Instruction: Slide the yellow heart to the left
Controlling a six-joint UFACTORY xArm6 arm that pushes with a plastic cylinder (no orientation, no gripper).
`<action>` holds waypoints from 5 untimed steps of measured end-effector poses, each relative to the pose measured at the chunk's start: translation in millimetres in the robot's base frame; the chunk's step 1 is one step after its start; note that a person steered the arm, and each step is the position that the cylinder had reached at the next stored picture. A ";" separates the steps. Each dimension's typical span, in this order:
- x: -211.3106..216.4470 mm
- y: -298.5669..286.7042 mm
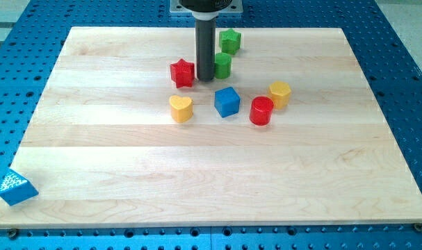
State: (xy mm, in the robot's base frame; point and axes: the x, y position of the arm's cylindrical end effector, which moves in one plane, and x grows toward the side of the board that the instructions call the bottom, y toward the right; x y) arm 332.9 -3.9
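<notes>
The yellow heart (181, 108) lies on the wooden board (127, 167) a little left of the view's centre. My tip (204, 78) touches down above and to the right of the heart, between the red star (182, 73) on its left and a green cylinder (223, 65) on its right. The rod comes down from the view's top. The tip is apart from the heart, with about a block's width of bare board between them.
A blue cube (226, 101) sits right of the heart. A red cylinder (261, 110) and a yellow hexagon (280, 93) lie further right. A green star-like block (229, 41) is near the top. A blue triangular block (17, 187) lies on the board near its bottom-left corner.
</notes>
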 end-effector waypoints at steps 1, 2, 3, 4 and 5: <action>-8.0 0.8; -6.3 -0.4; 6.6 3.2; 41.6 -4.7; 52.8 55.9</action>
